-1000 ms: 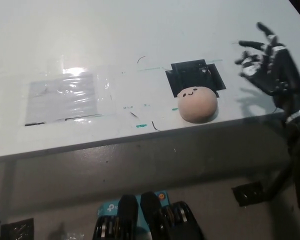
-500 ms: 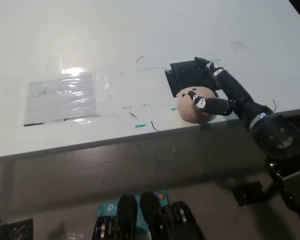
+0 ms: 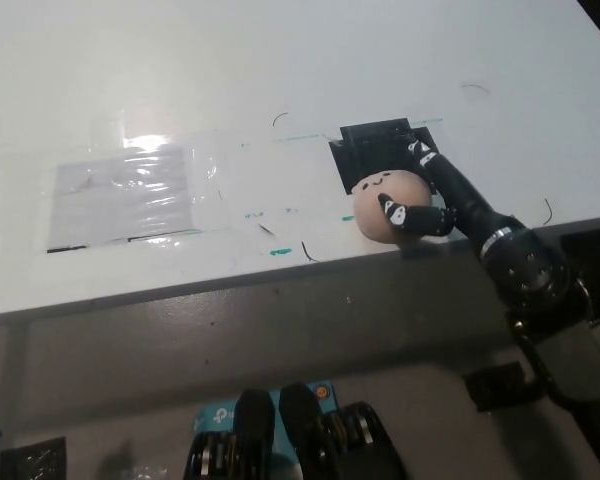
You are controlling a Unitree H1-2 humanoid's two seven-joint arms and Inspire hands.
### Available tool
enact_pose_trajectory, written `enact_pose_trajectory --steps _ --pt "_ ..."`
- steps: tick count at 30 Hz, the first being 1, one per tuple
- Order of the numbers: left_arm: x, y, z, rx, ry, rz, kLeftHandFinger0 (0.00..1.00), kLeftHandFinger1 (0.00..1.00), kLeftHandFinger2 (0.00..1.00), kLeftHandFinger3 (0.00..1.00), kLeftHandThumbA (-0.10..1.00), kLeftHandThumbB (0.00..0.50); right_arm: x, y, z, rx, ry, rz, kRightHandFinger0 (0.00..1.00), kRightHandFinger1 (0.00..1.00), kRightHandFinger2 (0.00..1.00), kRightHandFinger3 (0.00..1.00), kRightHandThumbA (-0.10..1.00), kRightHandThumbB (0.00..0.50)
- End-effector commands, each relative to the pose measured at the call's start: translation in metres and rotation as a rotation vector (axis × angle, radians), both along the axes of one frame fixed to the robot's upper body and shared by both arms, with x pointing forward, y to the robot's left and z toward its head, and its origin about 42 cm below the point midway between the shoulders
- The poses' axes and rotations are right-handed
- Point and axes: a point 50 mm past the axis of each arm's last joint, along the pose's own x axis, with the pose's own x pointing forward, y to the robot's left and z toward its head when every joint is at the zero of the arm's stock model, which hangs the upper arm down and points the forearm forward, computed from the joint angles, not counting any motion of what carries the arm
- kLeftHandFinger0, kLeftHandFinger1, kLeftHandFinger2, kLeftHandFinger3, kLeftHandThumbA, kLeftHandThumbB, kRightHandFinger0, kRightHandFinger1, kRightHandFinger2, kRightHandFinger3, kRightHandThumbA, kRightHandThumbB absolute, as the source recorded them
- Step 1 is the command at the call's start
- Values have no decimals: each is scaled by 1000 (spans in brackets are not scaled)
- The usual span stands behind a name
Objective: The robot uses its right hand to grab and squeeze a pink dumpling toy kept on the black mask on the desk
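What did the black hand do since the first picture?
The black right hand came in from the upper right, where it hung open above the white desk, and lowered its open fingers around the round pink dumpling toy with the smiley face. The toy has stayed in its spot at the near edge of the black mask. The clear plastic sheet has not moved.
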Motion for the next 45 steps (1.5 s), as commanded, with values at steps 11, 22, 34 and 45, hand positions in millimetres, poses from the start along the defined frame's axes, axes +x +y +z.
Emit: enact_pose_trajectory --steps 11,22,34,45 --pt "24 13 36 63 -82 -45 0 1 55 62 1000 500 19 46 5 15 -83 122 1000 1000 1000 1000 430 457" --pt "36 16 50 87 -105 -54 0 0 56 70 1000 500 7 64 -21 -68 -38 212 1000 1000 1000 1000 435 450" --pt "37 14 53 88 -123 -57 0 1 73 88 1000 500 -4 51 -9 -726 -99 290 225 431 895 1000 147 245" --pt "37 13 53 85 -124 -55 0 0 68 108 1000 500 -11 48 -31 -719 -424 186 0 172 541 28 -100 0"
